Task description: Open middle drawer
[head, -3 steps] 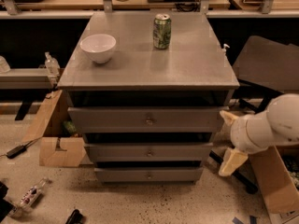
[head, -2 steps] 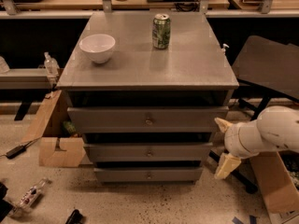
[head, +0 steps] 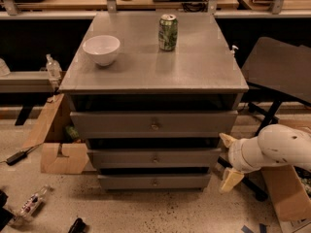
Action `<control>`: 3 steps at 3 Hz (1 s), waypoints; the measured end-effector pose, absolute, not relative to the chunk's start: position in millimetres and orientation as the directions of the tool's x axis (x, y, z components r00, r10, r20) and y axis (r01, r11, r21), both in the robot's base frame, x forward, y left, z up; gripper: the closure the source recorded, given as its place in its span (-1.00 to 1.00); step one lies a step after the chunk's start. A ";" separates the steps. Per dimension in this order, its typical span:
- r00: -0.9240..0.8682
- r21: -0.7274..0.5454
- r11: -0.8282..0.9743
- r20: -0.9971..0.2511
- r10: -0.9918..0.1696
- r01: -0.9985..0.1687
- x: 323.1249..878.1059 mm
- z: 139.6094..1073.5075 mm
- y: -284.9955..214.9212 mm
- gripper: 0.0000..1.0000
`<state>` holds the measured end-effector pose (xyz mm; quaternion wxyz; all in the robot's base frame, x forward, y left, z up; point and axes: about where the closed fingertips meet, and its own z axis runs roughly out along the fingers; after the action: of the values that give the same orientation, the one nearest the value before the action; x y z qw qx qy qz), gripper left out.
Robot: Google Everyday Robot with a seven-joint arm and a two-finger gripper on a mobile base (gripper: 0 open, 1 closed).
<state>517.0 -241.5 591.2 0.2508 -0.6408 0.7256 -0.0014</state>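
A grey cabinet stands on the floor with three drawers in its front. The middle drawer point(head: 194, 158) sits between the top drawer point(head: 112, 124) and the bottom drawer point(head: 121, 181). It looks pushed in, and none of its tray shows. A small round knob point(head: 155, 158) sits in the middle of its front. The claw point(head: 227, 160) is down low at the right side of the cabinet, just beside the right end of the middle drawer. Its two pale fingers point(head: 231, 179) are spread wide, one up and one down, and nothing is between them. The claw is well apart from the knob. A fat white arm point(head: 277, 147) runs from the claw to the right. On the tabletop point(head: 194, 72) a white bowl point(head: 101, 49) sits near the left edge. A green can point(head: 168, 32) stands upright near the back edge, well apart from the bowl. On the floor to the left of the cabinet is a brown cardboard box point(head: 63, 158). A small bottle point(head: 31, 204) lies on the floor further left. A black chair point(head: 279, 69) is to the right of the cabinet, behind the arm.
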 end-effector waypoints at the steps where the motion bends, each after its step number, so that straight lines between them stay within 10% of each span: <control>1: 0.002 -0.319 0.122 -0.360 -0.933 -0.940 530.1 558.5 -215.8 -1.00; 3: 0.056 -0.296 0.053 -0.350 -0.935 -0.954 541.8 503.2 -189.5 -1.00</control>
<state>541.8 -189.5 503.2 0.2351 -0.6877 0.6866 0.0199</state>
